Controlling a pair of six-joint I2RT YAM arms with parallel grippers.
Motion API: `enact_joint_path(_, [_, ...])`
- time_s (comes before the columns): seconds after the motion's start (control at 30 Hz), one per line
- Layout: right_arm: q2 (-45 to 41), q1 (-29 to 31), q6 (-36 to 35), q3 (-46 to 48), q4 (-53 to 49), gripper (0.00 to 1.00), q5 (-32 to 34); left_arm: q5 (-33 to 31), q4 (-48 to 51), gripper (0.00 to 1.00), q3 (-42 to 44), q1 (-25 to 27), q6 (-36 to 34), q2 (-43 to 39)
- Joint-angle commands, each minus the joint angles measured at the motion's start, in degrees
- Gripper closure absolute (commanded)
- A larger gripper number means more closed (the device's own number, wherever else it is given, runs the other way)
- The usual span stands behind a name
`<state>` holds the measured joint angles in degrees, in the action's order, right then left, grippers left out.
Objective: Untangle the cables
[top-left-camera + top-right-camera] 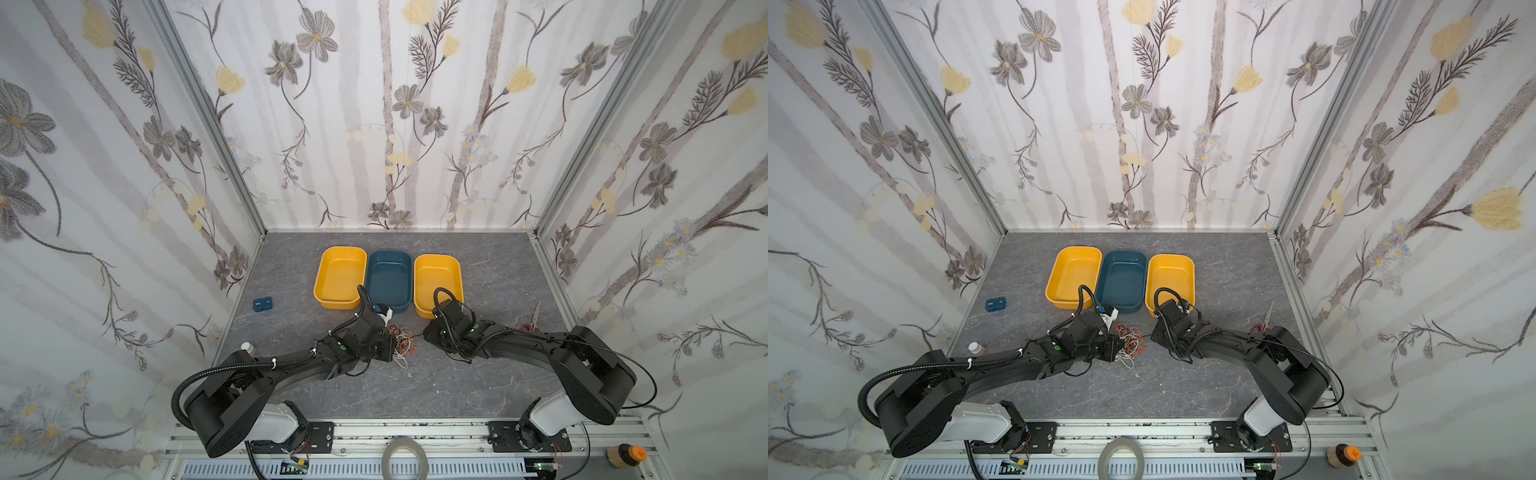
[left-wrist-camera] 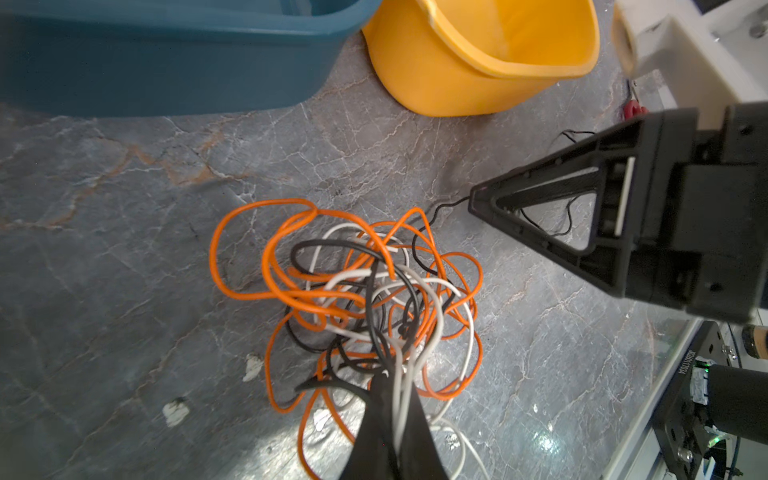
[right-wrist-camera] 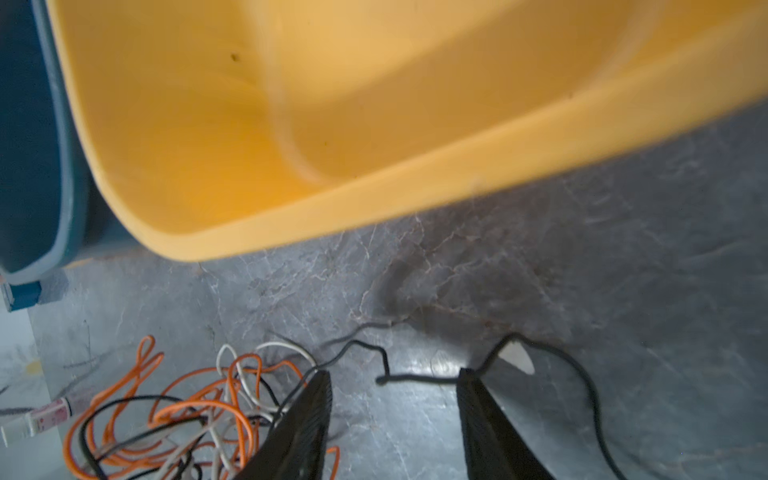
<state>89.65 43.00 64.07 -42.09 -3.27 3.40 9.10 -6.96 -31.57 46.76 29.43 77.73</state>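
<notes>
Grey tape roll [image 1: 405,442] lies on the front rail, nearest of all, behind both grippers. Farther in, the left gripper [image 2: 386,376] is pinched fully together on the cables [image 2: 353,291], with white and black strands running up between its fingers. These cables form one loose knot of thin orange, white and black wire, loops crossing over and under each other. It rests on the grey marbled table [image 1: 415,386] in the gap between the two grippers, up against the left one. One black strand snakes out of the knot toward the right gripper [image 3: 392,380], whose jaws stand about half apart. That strand crosses the table between the fingertips and curls on past the outer finger, with nothing clamped. Red-handled scissors [image 1: 534,320] lie on the right gripper's outer side, and a small blue box [image 1: 262,305] sits well apart on the left gripper's outer side. Beyond the grippers three trays sit close side by side: the left yellow tray [image 1: 336,274] past the left gripper, the blue tray [image 1: 388,278] past the cables, the right yellow tray [image 1: 438,274] just past the right gripper. Each tray shows only its bare floor
</notes>
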Motion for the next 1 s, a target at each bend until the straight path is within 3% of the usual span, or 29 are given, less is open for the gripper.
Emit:
enact_joint_path(0.0, [1.39, 0.06, 1.93, -1.43, 1.83, 0.51, 4.56, -0.13, -1.95, 0.94, 0.27, 0.25, 0.72, -0.35])
enact_joint_path(0.27, [5.95, -0.21, 1.23, -4.12, 2.08, 0.62, 6.26, 0.19, -2.96, 0.93, 1.16, 0.89, 1.24, -1.43])
enact_joint_path(0.43, [5.07, -0.29, 0.72, -4.23, 1.29, 0.87, 6.52, -0.45, -2.55, 0.93, 1.9, 1.05, 1.31, -2.3])
enact_joint_path(0.57, [0.54, -0.8, -0.58, -3.31, -0.85, 0.98, 8.27, -1.34, -1.12, 0.92, 2.38, 1.05, 1.2, -2.55])
enact_joint_path(0.97, [-13.85, -3.27, -6.7, -1.23, -11.41, 1.0, 17.13, -5.35, 5.17, 0.92, 2.42, 0.83, 0.81, -4.14])
